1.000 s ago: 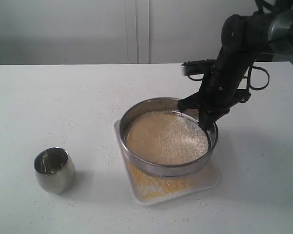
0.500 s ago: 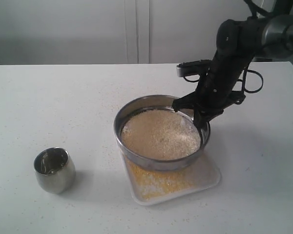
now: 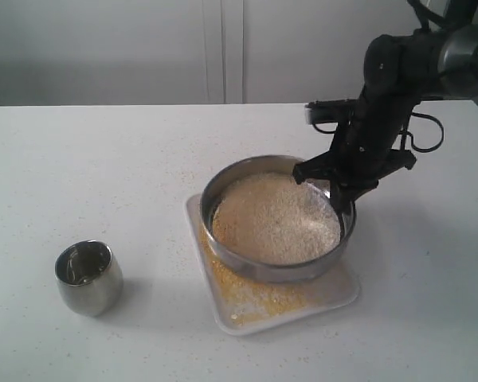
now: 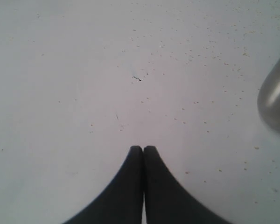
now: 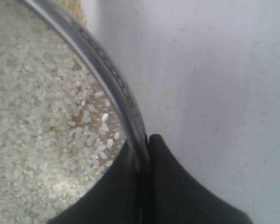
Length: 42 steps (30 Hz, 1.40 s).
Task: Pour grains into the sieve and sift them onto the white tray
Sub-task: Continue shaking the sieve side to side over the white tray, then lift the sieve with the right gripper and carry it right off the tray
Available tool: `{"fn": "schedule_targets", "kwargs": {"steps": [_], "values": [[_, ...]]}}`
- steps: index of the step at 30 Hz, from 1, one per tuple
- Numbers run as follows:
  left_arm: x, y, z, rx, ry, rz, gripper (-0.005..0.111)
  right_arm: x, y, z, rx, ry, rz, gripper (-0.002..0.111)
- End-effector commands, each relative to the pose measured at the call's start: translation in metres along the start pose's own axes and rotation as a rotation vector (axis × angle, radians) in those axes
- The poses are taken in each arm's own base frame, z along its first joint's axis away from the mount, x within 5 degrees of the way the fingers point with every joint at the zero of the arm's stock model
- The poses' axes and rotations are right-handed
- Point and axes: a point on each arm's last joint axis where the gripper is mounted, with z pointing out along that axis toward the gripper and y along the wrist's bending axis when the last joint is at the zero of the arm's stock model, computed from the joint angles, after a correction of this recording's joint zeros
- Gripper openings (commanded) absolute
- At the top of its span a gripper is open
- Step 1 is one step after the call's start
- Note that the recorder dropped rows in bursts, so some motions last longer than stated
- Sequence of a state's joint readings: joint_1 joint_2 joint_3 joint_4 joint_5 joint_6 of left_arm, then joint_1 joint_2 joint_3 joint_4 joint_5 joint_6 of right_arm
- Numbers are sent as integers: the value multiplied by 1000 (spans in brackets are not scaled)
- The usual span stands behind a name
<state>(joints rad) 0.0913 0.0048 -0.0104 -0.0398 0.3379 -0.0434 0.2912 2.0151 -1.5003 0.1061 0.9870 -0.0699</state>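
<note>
The table [image 3: 103, 159] is wide and bare on the left and far sides, so there is plenty of room to move; the white tray [image 3: 338, 296] lies right of centre near the front, and its near strip carries a spread of fine yellow grains [image 3: 247, 290], so sifting looks well under way; the sieve [image 3: 271, 270] sits over the tray's far part, hiding the far edge, and whether it rests on the tray or hangs just above it I cannot tell; a thick bed of paler grains [image 3: 275, 219] covers the mesh, so I judge the pouring done and some shaking perhaps left; the steel cup [image 3: 88, 278] stands upright well to the left and looks emptied; the right gripper [image 3: 338, 195] pinches the sieve's right rim, one jaw inside and one outside, closed on the thin steel wall [image 5: 102, 70]; the sieve's right side nearly reaches the tray's right edge, so any sideways swing risks dropping grains onto the table; the left gripper [image 4: 143, 154] is fully closed on nothing, over bare table near the cup [image 4: 275, 100].
</note>
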Motion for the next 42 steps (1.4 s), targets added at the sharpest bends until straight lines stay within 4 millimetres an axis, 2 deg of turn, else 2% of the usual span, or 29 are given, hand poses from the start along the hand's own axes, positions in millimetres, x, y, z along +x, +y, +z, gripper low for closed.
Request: {"fn": "schedule_targets", "kwargs": {"steps": [1,4,10,26,30,42], "values": [[4,-1,1,9,22,-7,0,0,14,-17,22,-106,-47,0],[4,-1,1,9,22,-7,0,-1,5,-16,22,-120,86,0],[4,-1,1,9,22,-7,0,7,5,-15,20,-28,50,0],[4,-1,1,9,22,-7,0,7,6,-15,19,-33,102,0],[4,-1,1,9,22,-7,0,9,6,-15,15,-9,175,0],[4,-1,1,9,22,-7,0,11,5,-17,0,12,184,0]]}}
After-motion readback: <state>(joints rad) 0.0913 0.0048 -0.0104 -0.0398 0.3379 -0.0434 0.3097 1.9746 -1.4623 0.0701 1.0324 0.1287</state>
